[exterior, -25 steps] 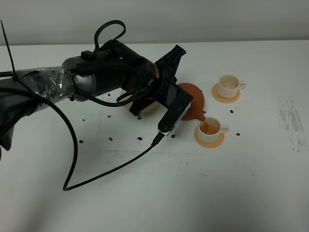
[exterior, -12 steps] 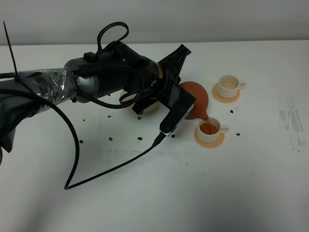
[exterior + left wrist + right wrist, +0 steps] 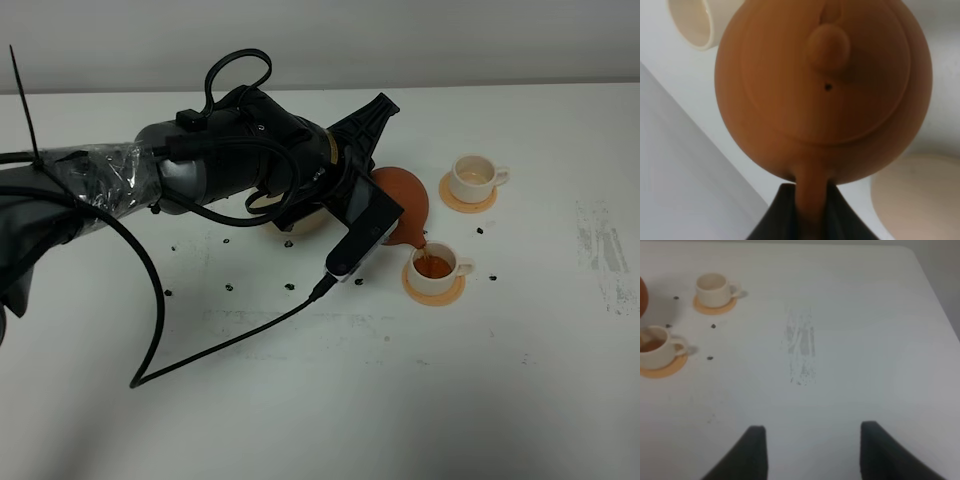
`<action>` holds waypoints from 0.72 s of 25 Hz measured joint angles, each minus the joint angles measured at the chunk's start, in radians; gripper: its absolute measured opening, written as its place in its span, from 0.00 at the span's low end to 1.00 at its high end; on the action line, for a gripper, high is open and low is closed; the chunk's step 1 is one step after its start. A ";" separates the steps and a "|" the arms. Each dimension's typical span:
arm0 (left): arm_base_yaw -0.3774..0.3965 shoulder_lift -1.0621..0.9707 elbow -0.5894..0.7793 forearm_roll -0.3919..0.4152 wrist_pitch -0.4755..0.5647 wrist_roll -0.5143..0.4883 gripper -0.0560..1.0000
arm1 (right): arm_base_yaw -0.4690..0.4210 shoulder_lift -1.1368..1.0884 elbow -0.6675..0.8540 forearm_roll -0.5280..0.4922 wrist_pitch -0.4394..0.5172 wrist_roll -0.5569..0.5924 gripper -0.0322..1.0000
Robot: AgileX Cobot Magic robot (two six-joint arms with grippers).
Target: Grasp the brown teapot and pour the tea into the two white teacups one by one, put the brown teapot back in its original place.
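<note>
My left gripper (image 3: 360, 176) is shut on the loop handle of the brown teapot (image 3: 405, 197), which is tipped spout-down. A thin stream of tea (image 3: 422, 246) runs into the nearer white teacup (image 3: 436, 265), which holds amber liquid. The farther teacup (image 3: 472, 178) stands apart, pale inside. In the left wrist view the teapot (image 3: 825, 85) fills the frame, its handle between the dark fingers (image 3: 780, 215). The cream saucer (image 3: 300, 222) lies mostly hidden beneath the arm. My right gripper (image 3: 812, 432) hovers open over bare table, away from both cups (image 3: 655, 351) (image 3: 712, 289).
Each cup sits on an orange coaster (image 3: 433, 289) (image 3: 467, 204). Dark specks (image 3: 229, 288) dot the white table around the arm. A black cable (image 3: 200, 350) loops across the front left. A grey scuff (image 3: 605, 250) marks the right side.
The left arm has shifted slightly back and right with the teapot. Tea keeps running from the spout, and the amber in the near cup has deepened. The right gripper has not visibly moved.
</note>
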 joint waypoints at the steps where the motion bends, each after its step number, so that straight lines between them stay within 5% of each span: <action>1: -0.001 0.000 0.000 0.000 -0.002 0.001 0.16 | 0.000 0.000 0.000 0.000 0.000 0.000 0.46; 18: -0.008 0.001 0.000 0.051 -0.025 0.003 0.16 | 0.000 0.000 0.000 0.000 0.000 0.000 0.46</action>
